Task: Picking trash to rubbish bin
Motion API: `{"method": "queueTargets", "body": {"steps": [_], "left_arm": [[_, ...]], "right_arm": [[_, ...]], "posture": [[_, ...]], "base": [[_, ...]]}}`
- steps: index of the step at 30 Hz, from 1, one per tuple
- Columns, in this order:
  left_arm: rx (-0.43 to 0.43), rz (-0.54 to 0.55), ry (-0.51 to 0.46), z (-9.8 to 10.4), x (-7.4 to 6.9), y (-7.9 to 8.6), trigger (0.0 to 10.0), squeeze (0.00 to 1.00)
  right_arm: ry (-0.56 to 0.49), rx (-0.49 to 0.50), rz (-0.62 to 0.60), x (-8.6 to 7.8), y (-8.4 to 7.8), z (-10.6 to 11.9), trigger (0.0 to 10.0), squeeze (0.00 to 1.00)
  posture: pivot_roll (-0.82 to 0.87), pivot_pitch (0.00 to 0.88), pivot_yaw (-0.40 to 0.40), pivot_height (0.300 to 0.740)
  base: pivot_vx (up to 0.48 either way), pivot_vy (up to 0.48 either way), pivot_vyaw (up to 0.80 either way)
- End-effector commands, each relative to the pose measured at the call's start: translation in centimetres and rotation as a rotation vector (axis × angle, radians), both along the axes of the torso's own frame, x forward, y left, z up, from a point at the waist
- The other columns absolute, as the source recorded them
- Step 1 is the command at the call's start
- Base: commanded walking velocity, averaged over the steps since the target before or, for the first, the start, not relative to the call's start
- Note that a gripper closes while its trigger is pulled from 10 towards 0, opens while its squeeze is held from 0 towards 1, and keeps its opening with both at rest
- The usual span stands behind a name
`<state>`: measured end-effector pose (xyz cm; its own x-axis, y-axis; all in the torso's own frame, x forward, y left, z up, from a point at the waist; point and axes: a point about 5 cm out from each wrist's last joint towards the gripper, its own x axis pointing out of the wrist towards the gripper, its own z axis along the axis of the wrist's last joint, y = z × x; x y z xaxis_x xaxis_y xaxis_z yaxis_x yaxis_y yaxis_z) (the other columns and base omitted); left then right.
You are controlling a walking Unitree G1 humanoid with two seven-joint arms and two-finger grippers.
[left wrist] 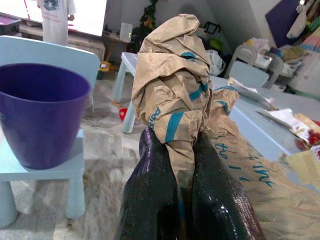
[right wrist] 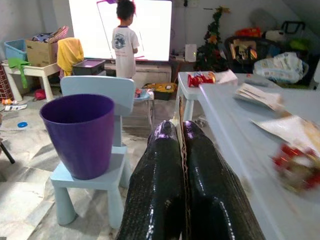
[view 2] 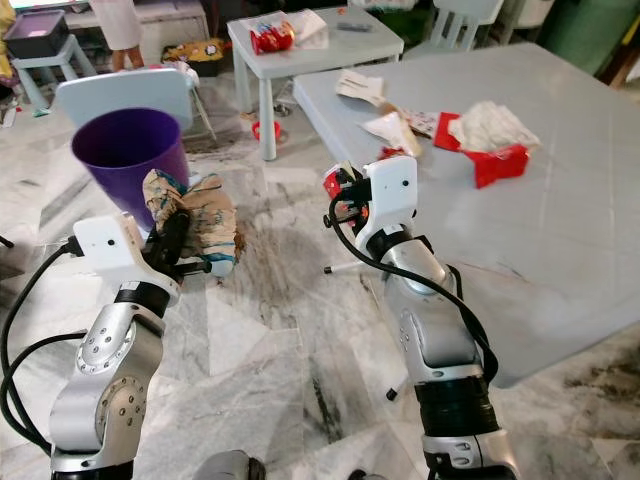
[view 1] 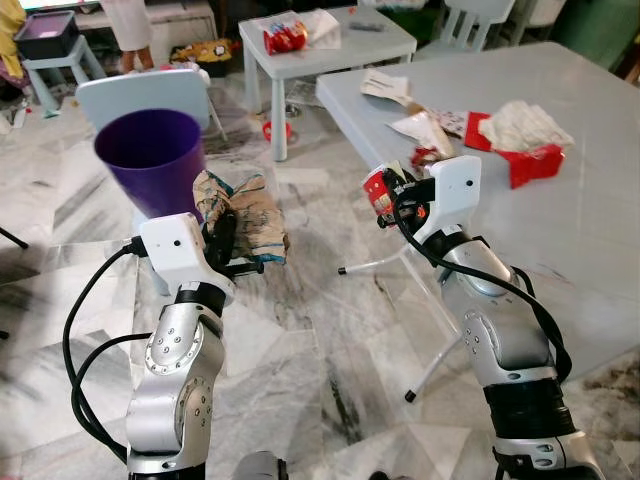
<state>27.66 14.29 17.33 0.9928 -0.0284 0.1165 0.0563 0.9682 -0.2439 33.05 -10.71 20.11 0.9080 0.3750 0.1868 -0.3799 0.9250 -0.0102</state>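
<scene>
Left gripper (left wrist: 186,150): jaws closed on a crumpled brown paper bag (view 1: 245,215) with teal print, twisted at the pinch point and hanging loose below. The bag is held in the air just beside the purple bin (view 1: 152,160), at about rim height. The bin stands on a pale blue chair (view 1: 140,95), open and upright.

Right gripper (right wrist: 181,150): jaws closed on a thin red-and-white wrapper (view 1: 381,191), off the left edge of the grey table (view 1: 560,230). More paper scraps and a red tissue box (view 1: 525,150) lie on the table.
</scene>
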Motion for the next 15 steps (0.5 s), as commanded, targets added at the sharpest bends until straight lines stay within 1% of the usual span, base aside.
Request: {"method": "queueTargets", "body": {"steps": [1,15], "left_arm": [[0.001,0.002,0.001,-0.01,0.05,-0.02,0.0,0.0],[0.005,-0.003,0.0,0.02,0.06,-0.06,0.0,0.0]], "right_arm": [[-0.023,0.002,0.01,-0.07,0.07,0.61,10.0,0.0],[-0.028,0.002,0.024,-0.14,0.35,0.66,10.0,0.0]], "posture": [[0.12,0.129,-0.059,0.74],[0.12,0.123,-0.059,0.74]], "base": [[0.0,0.48,0.0],[0.0,0.48,0.0]]}}
